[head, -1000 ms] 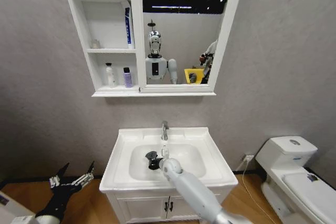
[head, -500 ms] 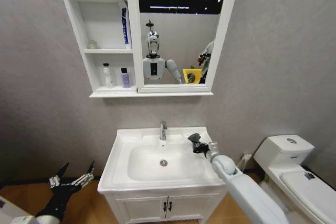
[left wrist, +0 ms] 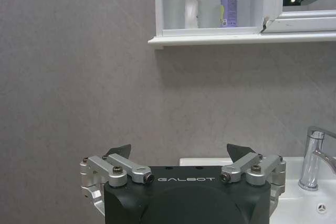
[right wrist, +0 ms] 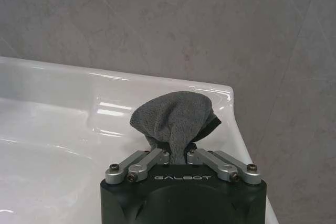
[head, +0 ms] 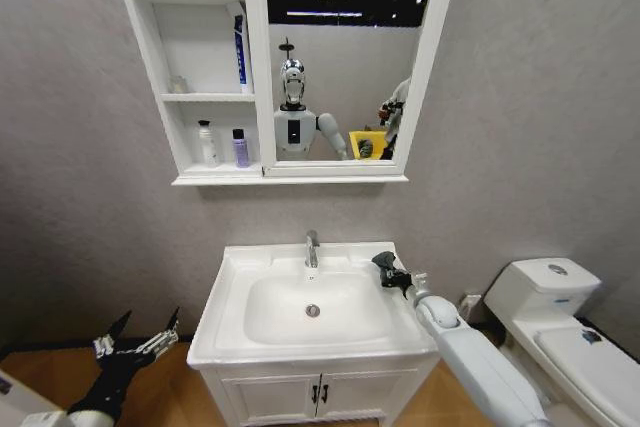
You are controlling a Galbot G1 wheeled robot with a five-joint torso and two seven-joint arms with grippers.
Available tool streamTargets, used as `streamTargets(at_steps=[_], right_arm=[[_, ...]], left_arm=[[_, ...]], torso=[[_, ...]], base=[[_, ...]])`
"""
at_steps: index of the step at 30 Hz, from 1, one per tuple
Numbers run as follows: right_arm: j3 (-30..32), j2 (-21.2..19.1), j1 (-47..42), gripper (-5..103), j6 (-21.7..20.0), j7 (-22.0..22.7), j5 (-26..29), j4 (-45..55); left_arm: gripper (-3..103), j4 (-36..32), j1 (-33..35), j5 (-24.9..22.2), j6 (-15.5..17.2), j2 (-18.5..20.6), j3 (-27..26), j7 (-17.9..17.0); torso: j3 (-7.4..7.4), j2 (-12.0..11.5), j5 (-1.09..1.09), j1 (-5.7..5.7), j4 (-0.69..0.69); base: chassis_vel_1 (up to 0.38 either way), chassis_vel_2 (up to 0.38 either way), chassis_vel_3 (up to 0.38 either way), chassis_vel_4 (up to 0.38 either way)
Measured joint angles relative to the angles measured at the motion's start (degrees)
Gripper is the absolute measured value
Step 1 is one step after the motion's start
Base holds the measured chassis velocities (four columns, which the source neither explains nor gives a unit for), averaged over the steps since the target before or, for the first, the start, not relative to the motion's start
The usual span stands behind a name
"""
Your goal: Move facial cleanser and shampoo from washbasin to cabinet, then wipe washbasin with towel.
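Jaws of the right gripper (right wrist: 178,153) are pinched on the towel (right wrist: 176,119), the grey cloth bunched and standing up from between them. In the head view we place this gripper (head: 385,269) over the back right corner of the washbasin (head: 240,332), by the rim nearest the wall; whether the towel touches the ceramic there we cannot tell.

Left gripper (left wrist: 178,156): jaws spread wide, nothing between them. It hangs parked low at the robot's left (head: 135,342), off the washbasin's left side, above the level of its top.

Outward: the washbasin deck and bowl carry no bottles that we can see, just the tap (head: 312,247) and the drain (head: 313,311). On the lowest shelf of the cabinet (head: 150,47) stand a white bottle (head: 207,143) and a purple bottle (head: 240,148), side by side and upright.

Our judgement: the transfer part looks done, if those two bottles are the cleanser and shampoo. Wiping is the step in hand. How much of the surface is left to wipe we cannot judge.
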Motion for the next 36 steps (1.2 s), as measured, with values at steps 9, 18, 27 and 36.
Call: streamTargets(at_steps=[9, 18, 27, 36], right_arm=[[-1.1, 2.5, 2.3, 43, 9.2, -1.7, -3.5, -6.0], [1.1, 3.0, 1.5, 77, 9.5, 0.1, -7.0, -5.3], [11.8, 1.3, -13.0, 99, 2.4, 8.6, -8.8, 18.2], [32.3, 10.9, -55.3, 100, 0.0, 9.1, -6.4, 60.5]], left_arm=[[100, 0.0, 0.0, 0.0, 0.0, 0.0, 0.0, 0.0], [100, 0.0, 0.0, 0.0, 0.0, 0.0, 0.0, 0.0], [100, 0.0, 0.0, 0.0, 0.0, 0.0, 0.0, 0.0], [100, 0.0, 0.0, 0.0, 0.0, 0.0, 0.0, 0.0]], torso=[[0.00, 0.0, -0.02, 0.00, -0.01], [0.00, 0.0, -0.01, 0.00, -0.02], [-0.01, 0.0, -0.04, 0.00, 0.01], [-0.03, 0.0, -0.04, -0.02, -0.02]], base=[[0.000, 0.000, 0.000, 0.000], [0.000, 0.000, 0.000, 0.000], [0.000, 0.000, 0.000, 0.000], [0.000, 0.000, 0.000, 0.000]])
